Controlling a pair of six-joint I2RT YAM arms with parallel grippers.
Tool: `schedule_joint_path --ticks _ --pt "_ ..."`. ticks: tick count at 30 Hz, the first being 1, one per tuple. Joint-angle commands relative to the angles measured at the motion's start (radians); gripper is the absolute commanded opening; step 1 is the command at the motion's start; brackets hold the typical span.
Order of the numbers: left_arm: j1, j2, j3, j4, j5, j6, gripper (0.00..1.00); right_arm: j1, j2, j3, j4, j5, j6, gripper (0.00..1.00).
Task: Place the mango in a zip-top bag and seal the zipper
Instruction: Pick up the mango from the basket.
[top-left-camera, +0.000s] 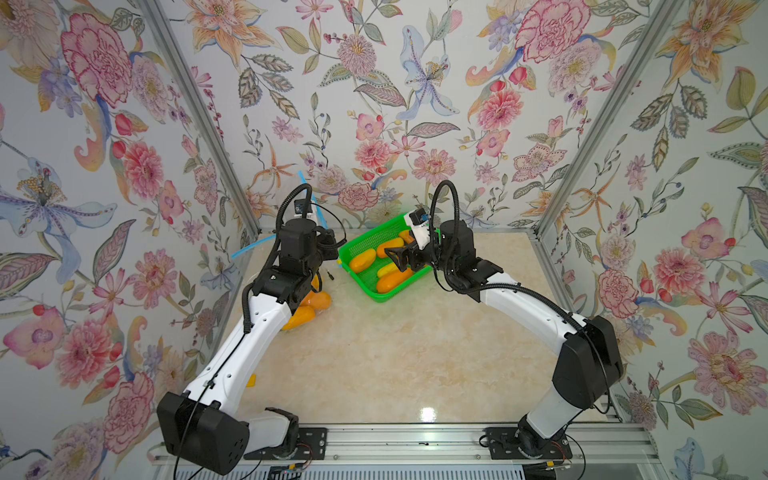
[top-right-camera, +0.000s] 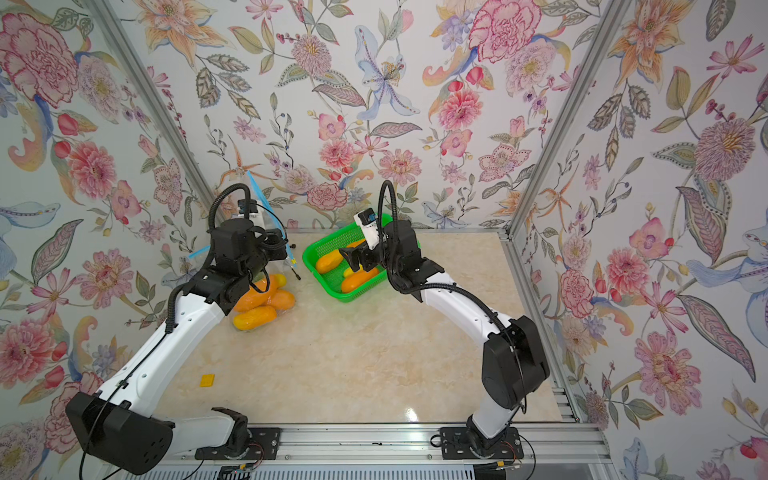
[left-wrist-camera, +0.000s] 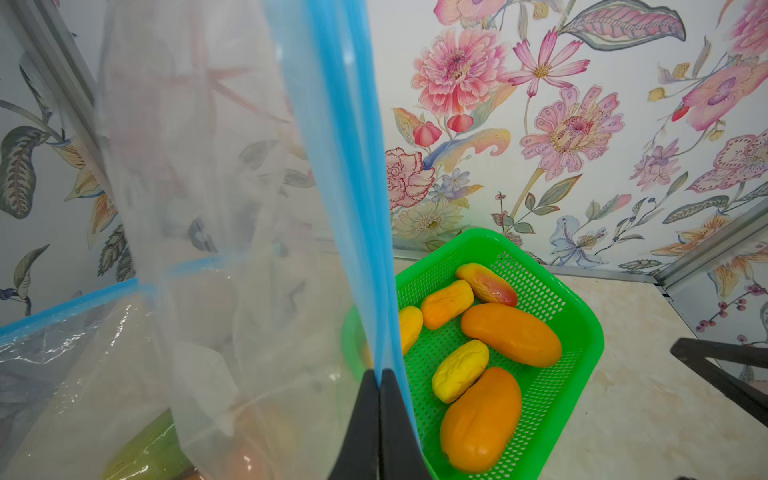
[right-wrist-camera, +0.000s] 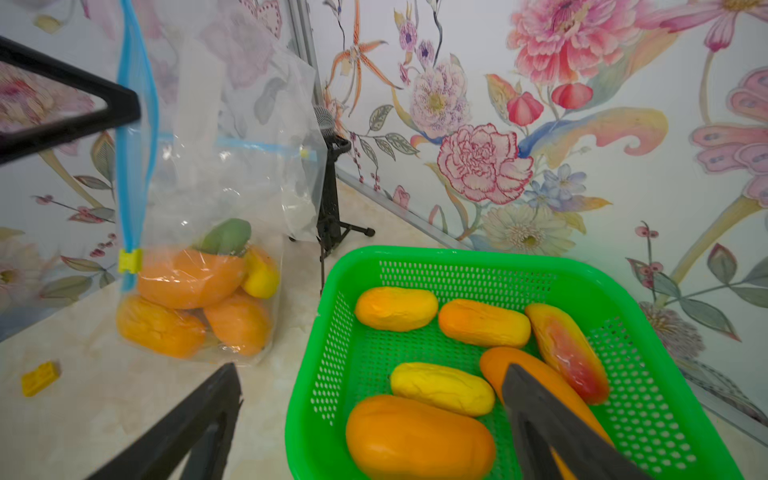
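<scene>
**Left gripper** (left-wrist-camera: 379, 374): fingers are pressed together on the blue zipper strip (left-wrist-camera: 345, 166) of the clear thin-film zip-top bag (right-wrist-camera: 216, 187), holding its mouth raised. The bag stands on the marble-patterned table (top-left-camera: 395, 365) and already contains several mangoes.

**Right gripper** (right-wrist-camera: 371, 370): jaws are wide apart and empty, poised over the green perforated plastic basket (right-wrist-camera: 457, 254), which sits near the bag.

**Contents:** six mangoes lie flat in the basket. The large smooth orange mango (right-wrist-camera: 419, 436) is well below the jaws.

**Orientation:** in a top view this mango (top-left-camera: 394, 281) has its long axis along the basket wall nearest the right arm, one end toward the bag.

**Judgement:** it appears light and firm, with rounded, probably slippery ends. It is best gripped across its waist, at mid-length.
</scene>
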Motion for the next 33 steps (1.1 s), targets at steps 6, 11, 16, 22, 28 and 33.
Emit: schedule_joint_path --ticks 6,11,16,22,28,33 --pt "-0.011 -0.001 -0.08 0.12 0.193 0.05 0.0 -0.062 0.253 0.184 -0.259 -0.024 -0.484 0.99" --pt "-0.017 -0.022 -0.128 0.164 0.251 0.078 0.0 -0.082 0.37 0.32 -0.345 -0.136 -0.633 1.0" --pt "-0.018 -0.018 -0.135 0.171 0.36 0.108 0.0 -0.081 0.529 0.53 -0.54 -0.093 -0.737 1.0" --pt "-0.016 -0.027 -0.121 0.135 0.421 0.125 0.0 -0.077 0.625 0.645 -0.691 -0.119 -0.859 0.99" --pt "-0.018 -0.039 -0.085 0.085 0.502 0.12 0.0 -0.065 0.661 0.699 -0.831 -0.119 -0.959 0.99" --pt "-0.017 -0.061 -0.034 -0.038 0.41 0.103 0.0 -0.057 0.657 0.698 -0.876 -0.102 -0.992 0.99"
